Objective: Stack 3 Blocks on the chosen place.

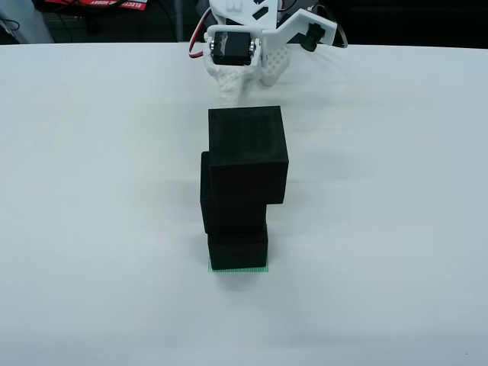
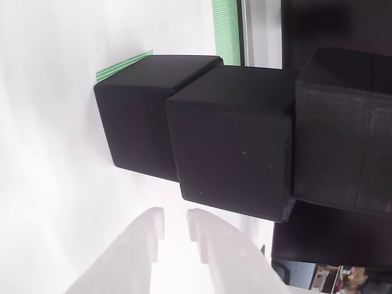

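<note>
1. Overhead view first: three black cubes stand stacked on the white table (image 1: pixel 91 191), the bottom block (image 1: pixel 238 252) sitting on the green square (image 1: pixel 238 270), of which a thin strip peeks out at the stack's near edge.
2. The middle block (image 1: pixel 217 202) is shifted a little left of the one under it, and the top block (image 1: pixel 248 156) sits shifted right of the middle one. I judge the column uneven but standing, each cube resting on enough of the one beneath.
3. My gripper (image 1: pixel 242 76) hangs at the far side of the table, well apart from the stack and touching no cube.
4. From the view that rides on my gripper, rotated on its side, my two white fingertips (image 2: pixel 158 223) point toward the stack with a narrow gap between them, slightly parted and holding nothing.
5. That same view shows the green stripes (image 2: pixel 122 66) under the lowest cube, so the tower is on the chosen place.
6. My judgement: the stacking looks done, and keeping clear avoids nudging the offset top cube.
</note>
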